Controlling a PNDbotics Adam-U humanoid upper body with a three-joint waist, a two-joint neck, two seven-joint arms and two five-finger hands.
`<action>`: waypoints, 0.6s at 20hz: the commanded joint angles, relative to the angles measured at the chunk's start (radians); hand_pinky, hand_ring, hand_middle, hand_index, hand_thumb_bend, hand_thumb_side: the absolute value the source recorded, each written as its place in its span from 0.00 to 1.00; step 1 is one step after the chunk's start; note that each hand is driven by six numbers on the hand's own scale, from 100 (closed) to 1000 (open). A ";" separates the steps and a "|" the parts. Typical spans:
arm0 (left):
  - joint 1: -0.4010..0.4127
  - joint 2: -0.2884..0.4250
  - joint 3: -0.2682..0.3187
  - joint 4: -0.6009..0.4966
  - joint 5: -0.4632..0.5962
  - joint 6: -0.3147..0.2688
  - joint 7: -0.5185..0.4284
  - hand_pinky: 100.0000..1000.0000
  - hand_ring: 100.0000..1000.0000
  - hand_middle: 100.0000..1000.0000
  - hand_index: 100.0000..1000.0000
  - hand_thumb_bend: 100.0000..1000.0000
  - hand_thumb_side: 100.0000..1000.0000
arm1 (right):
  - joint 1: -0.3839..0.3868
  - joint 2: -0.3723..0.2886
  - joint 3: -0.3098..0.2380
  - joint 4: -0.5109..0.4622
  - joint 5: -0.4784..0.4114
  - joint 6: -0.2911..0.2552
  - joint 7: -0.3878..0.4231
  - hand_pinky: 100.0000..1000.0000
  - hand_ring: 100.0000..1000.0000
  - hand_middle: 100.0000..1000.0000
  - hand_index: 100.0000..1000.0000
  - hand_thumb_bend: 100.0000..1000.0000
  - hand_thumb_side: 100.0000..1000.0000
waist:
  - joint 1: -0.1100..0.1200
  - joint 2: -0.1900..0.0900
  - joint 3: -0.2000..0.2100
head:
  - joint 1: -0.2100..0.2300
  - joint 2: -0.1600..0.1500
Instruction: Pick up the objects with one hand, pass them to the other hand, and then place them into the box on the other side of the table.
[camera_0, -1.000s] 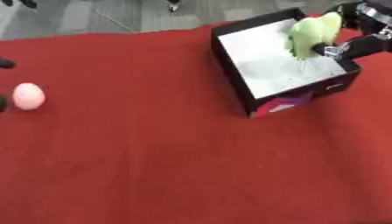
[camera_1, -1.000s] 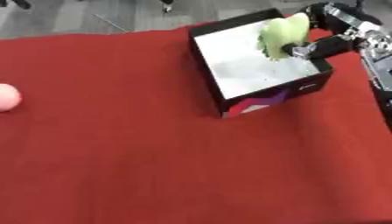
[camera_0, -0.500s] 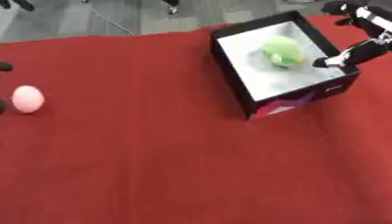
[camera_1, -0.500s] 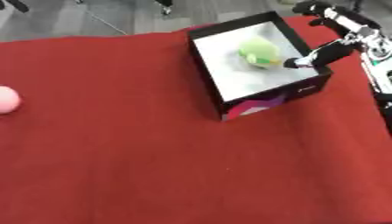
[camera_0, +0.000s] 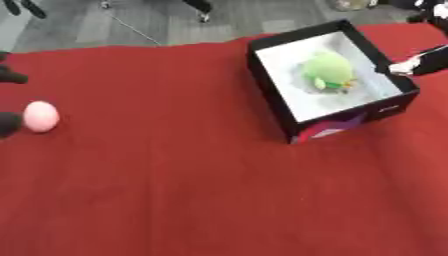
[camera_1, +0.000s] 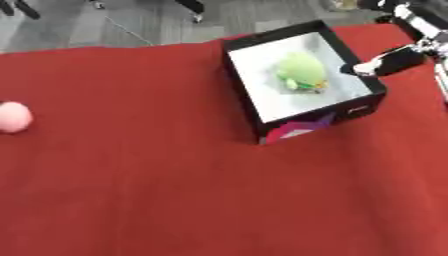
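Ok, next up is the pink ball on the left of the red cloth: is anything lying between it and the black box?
Nothing visible. Between the round pink ball and the black box there is only bare red tablecloth. The box already holds a green plush toy, with white floor free beside it.

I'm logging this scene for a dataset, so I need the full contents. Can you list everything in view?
Box: one, black walls, pale floor, far right of the table.
Green plush toy: one, lying inside the box.
Pink egg-shaped object: one, on the cloth at the left edge.
Tablecloth: one, red, covering the table.
Right hand: black and silver, over the box's right wall, holding nothing.
Left hand: dark, only partly visible at the left edge beside the pink object.
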 joint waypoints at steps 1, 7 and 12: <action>-0.020 0.092 0.023 -0.016 -0.049 -0.010 -0.003 1.00 0.66 0.51 0.75 0.88 0.25 | -0.004 -0.056 -0.025 -0.097 -0.113 0.056 -0.063 0.91 1.00 1.00 0.91 0.31 0.14 | -0.002 -0.007 0.002 | 0.060 -0.034; -0.050 0.215 0.017 0.085 -0.196 -0.013 -0.100 1.00 0.74 0.58 0.81 0.84 0.21 | 0.024 -0.076 -0.037 -0.189 -0.230 0.092 -0.108 0.90 1.00 1.00 0.91 0.42 0.12 | -0.006 -0.018 0.001 | 0.126 -0.048; -0.084 0.292 0.004 0.169 -0.235 -0.014 -0.234 1.00 0.75 0.60 0.80 0.82 0.11 | 0.039 -0.081 -0.041 -0.224 -0.256 0.095 -0.116 0.90 1.00 1.00 0.91 0.43 0.11 | -0.008 -0.023 -0.002 | 0.128 -0.033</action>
